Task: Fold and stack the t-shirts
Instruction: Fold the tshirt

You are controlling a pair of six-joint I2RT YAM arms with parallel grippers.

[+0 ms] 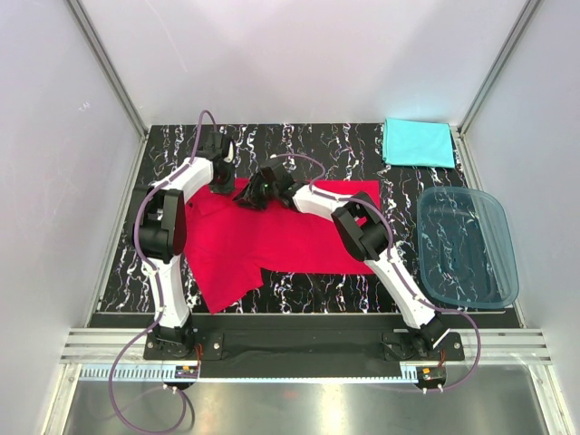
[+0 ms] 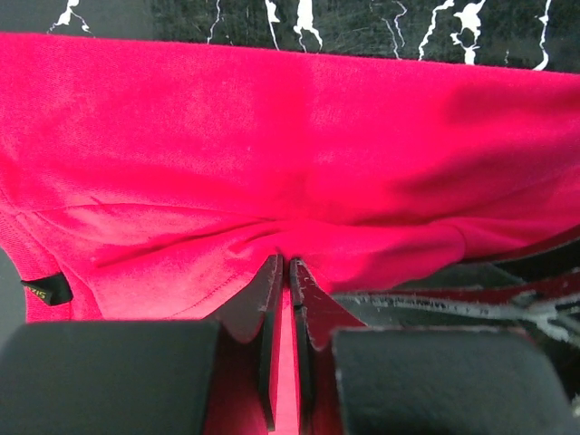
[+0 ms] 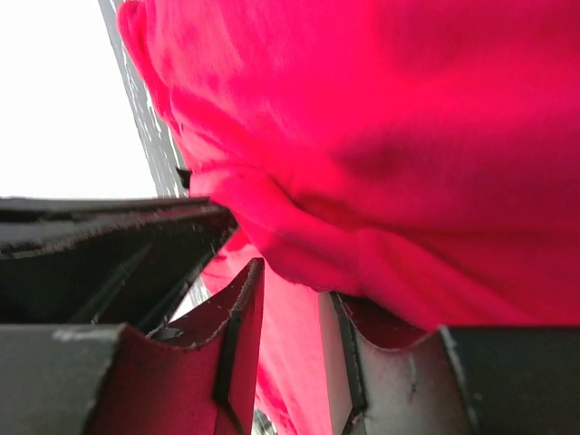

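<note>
- Top: my arms reach forward, elbows bent, with the left gripper (image 1: 223,187) and right gripper (image 1: 251,198) low on the far edge of the red shirt (image 1: 272,240). The turquoise shirt (image 1: 417,142) lies folded at the far right corner.
- Left wrist: jaws almost closed, pinching red cloth.
- Right wrist: jaws partway apart, closing on a red bunch.

We see a plain bright red cloth t-shirt (image 1: 272,240) spread rumpled across the middle of the counter (image 1: 299,292), its far edge bunched. A turquoise cloth t-shirt (image 1: 417,142) lies folded flat at the far right corner.
</note>
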